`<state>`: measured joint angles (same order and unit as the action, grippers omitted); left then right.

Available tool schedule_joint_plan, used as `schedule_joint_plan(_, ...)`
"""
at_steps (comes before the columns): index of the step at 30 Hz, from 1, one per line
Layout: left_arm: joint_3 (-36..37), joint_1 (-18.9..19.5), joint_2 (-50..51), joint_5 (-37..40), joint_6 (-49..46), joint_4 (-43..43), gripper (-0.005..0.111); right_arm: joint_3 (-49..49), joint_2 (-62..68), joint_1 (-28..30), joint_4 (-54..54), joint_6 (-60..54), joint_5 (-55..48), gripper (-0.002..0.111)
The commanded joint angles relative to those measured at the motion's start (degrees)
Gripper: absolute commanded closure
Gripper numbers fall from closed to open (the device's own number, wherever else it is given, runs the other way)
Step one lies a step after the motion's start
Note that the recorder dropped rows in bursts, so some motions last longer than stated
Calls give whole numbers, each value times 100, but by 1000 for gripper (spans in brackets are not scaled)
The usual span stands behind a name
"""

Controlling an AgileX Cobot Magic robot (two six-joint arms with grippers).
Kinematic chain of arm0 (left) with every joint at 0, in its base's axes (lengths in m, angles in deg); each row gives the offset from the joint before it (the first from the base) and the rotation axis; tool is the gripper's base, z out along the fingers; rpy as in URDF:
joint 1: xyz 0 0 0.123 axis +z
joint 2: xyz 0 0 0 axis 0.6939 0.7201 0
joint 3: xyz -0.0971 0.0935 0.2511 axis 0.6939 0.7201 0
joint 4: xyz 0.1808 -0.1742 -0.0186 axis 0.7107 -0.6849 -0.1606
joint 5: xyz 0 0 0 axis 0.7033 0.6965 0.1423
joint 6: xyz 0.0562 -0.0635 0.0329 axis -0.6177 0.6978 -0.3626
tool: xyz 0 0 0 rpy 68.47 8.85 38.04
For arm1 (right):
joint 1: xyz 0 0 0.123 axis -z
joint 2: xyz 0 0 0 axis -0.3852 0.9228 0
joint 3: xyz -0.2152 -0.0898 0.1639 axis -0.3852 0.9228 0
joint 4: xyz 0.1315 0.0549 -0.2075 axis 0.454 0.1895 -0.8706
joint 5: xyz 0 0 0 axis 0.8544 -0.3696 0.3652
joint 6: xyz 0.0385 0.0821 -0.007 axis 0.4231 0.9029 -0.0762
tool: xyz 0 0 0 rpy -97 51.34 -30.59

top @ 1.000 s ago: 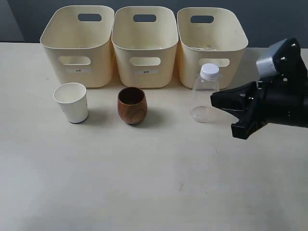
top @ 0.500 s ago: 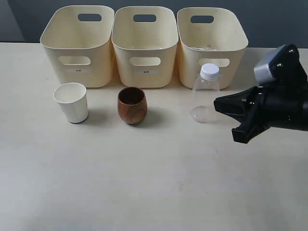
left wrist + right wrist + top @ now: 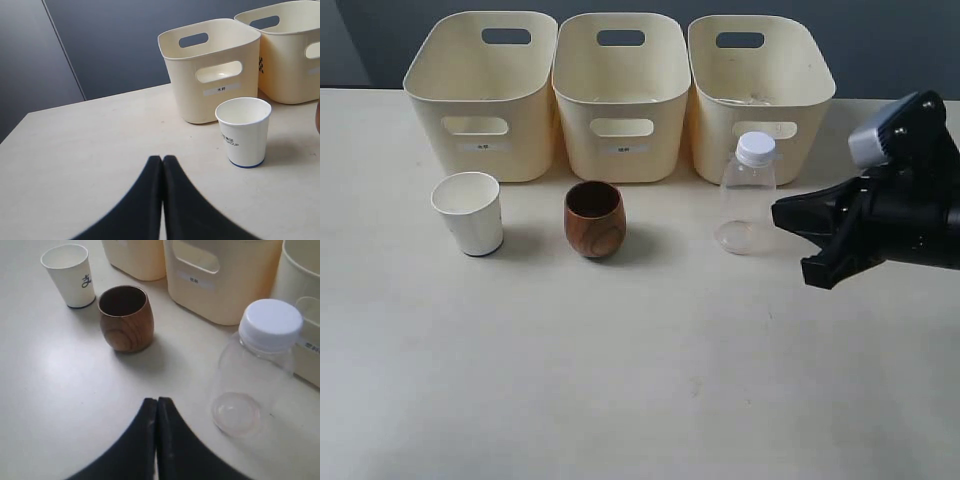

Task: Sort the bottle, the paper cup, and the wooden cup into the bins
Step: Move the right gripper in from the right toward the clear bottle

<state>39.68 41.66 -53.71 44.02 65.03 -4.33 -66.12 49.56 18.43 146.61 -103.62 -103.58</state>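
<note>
Right wrist view | right gripper (image 3: 157, 401) closed, empty | bottle (image 3: 252, 365) upright ahead and to the right of fingertips, not lined up for pickup | left gripper (image 3: 162, 159) closed

Edges and small print keep plenty back.
Exterior view: the labels (image 3: 485, 146) on the bins (image 3: 525, 150) are too small to read, the bottle (image 3: 748, 190) covers part of the right bin's front, and the right arm (image 3: 920, 210) runs off the edge; the left wrist view catches only a sliver of the wooden cup (image 3: 318, 116).
</note>
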Motion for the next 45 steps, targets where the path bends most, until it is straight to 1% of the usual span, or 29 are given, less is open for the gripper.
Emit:
schedule_joint_plan(1,7,-18,-28,-27,11,0,107,28,5,14,95,-29,103,109)
schedule_joint_plan(5,7,-18,-28,-27,11,0,107,39,121,14,125,-29,146,109)
schedule_joint_plan(8,7,-18,-28,-27,11,0,107,66,370,14,125,-29,407,109)
schedule_joint_plan(14,7,-18,-28,-27,11,0,107,66,394,14,125,-29,672,109)
schedule_joint_plan(22,7,-18,-28,-27,11,0,107,66,394,14,125,-29,408,109)
schedule_joint_plan(29,7,-18,-28,-27,11,0,107,66,394,14,125,-29,727,109)
schedule_joint_plan(36,7,-18,-28,-27,11,0,107,79,405,14,125,-29,743,109)
schedule_joint_plan(37,7,-18,-28,-27,11,0,107,121,417,14,125,-29,721,109)
schedule_joint_plan(43,7,-18,-28,-27,11,0,107,207,696,14,125,-29,-279,109)
schedule_joint_plan(45,7,-18,-28,-27,11,0,107,238,817,14,125,-29,-460,109)
